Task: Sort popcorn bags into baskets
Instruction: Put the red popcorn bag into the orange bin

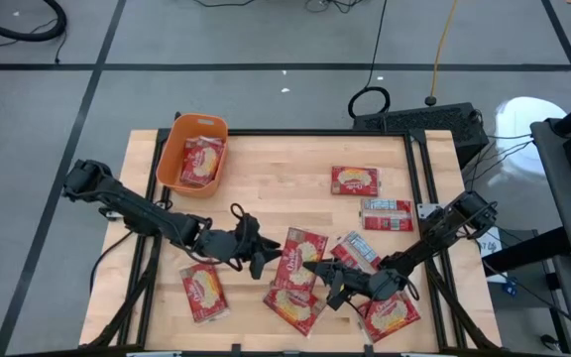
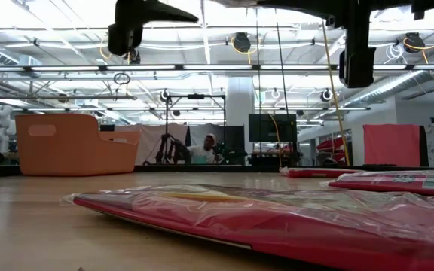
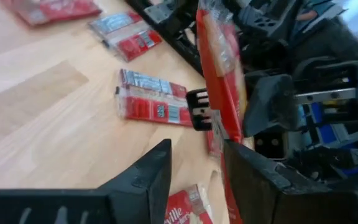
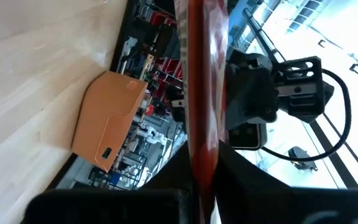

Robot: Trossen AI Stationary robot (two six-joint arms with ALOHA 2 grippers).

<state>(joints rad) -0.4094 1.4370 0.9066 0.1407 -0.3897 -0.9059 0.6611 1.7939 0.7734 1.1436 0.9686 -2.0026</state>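
Observation:
One popcorn bag (image 1: 300,256) hangs above the table's near middle, face up, between my two grippers. My right gripper (image 1: 327,280) is shut on it from the right. My left gripper (image 1: 258,256) stands at the bag's left side, fingers apart (image 3: 194,163), with the bag's edge (image 3: 224,134) running along the inner side of one finger. The orange basket (image 1: 192,154) stands at the far left corner with bags (image 1: 201,161) lying in it. Other popcorn bags lie flat on the table (image 1: 355,180) (image 1: 387,215) (image 1: 204,293) (image 1: 293,302). My right gripper pinches the bag's right edge (image 4: 199,155) between its two fingers (image 3: 197,113), coming in level from the table's right side. The bag is lifted clear of the table and lies roughly level. Whether my left gripper touches the bag, I cannot tell.
More bags lie under and beside my right arm (image 1: 390,315) (image 1: 357,248), and one lies close to the low camera (image 2: 277,218). Black rails frame the table's edges (image 1: 419,169). Bare wood shows in the middle between the basket and the far right bags.

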